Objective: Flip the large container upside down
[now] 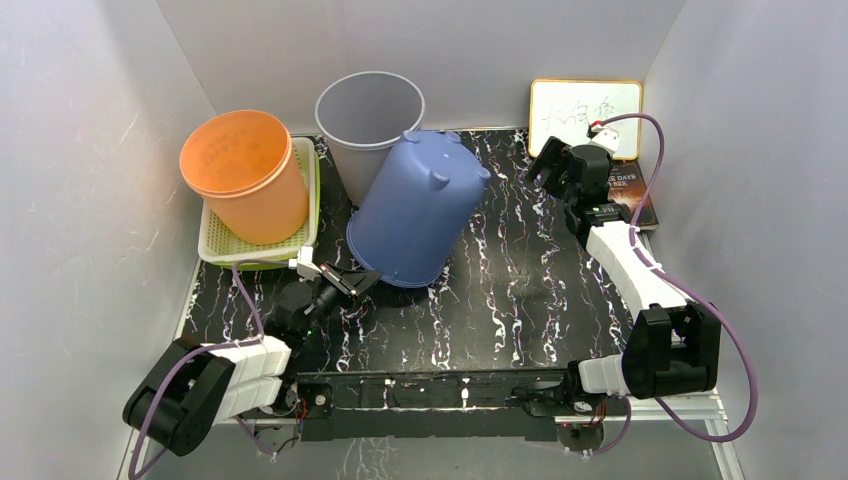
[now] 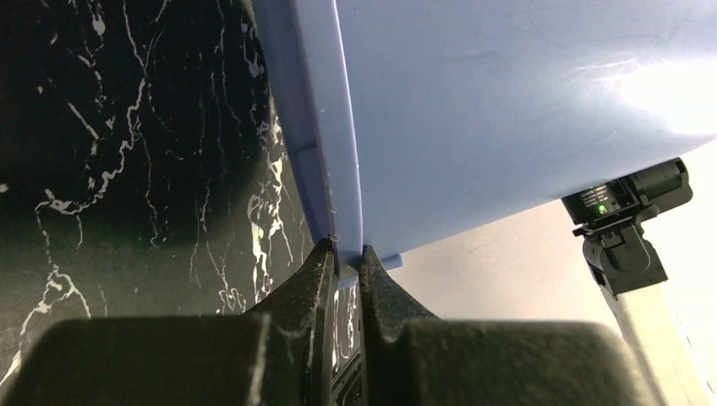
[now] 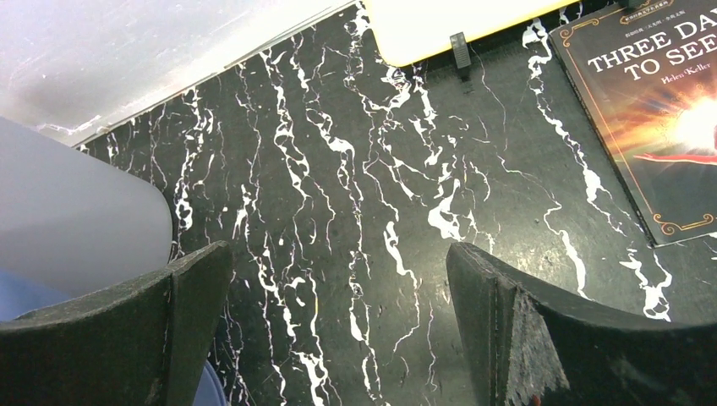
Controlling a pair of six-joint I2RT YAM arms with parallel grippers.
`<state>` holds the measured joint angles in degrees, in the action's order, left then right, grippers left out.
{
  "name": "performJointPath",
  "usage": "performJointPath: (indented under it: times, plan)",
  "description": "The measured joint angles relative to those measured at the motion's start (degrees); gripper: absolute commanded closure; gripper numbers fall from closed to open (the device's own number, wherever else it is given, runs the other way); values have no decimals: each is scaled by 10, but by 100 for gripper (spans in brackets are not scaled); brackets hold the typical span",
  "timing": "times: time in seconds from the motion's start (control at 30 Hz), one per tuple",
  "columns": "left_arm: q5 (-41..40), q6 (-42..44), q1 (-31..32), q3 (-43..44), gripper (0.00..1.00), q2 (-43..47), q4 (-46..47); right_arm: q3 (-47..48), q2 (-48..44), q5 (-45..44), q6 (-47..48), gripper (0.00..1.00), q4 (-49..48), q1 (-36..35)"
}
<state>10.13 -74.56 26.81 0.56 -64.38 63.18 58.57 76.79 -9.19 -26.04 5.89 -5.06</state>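
From above, the blue container [image 1: 420, 205] leans tilted on the table [image 1: 520, 300], base uppermost, rim by the left gripper [image 1: 352, 283]; the left wrist view alone shows those jaws clamped on that rim; the right wrist view shows the right gripper [image 3: 338, 262] spread wide near a book [image 3: 668, 110].

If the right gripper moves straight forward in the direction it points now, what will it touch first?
Probably the back wall or the whiteboard: the right gripper is open and points more level than down. The book and grey container lie off to the sides.

White, black-jointed arms [image 1: 630, 265] trail purple cables [image 1: 655, 140] toward black pincers [image 2: 345, 251] [image 3: 338, 262].
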Motion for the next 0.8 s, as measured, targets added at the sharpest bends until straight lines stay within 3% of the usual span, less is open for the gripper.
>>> performJointPath:
  times: [0.2,0.4,0.8]
  plan:
    - [-6,10,0,-2,94,41,-59,-3,0,0,0,2,-1,0]
    - [-12,23,0,-2,64,53,-116,-3,0,1,0,2,-1,0]
    - [-32,49,0,-6,53,68,-240,-14,0,1,0,2,-5,0]
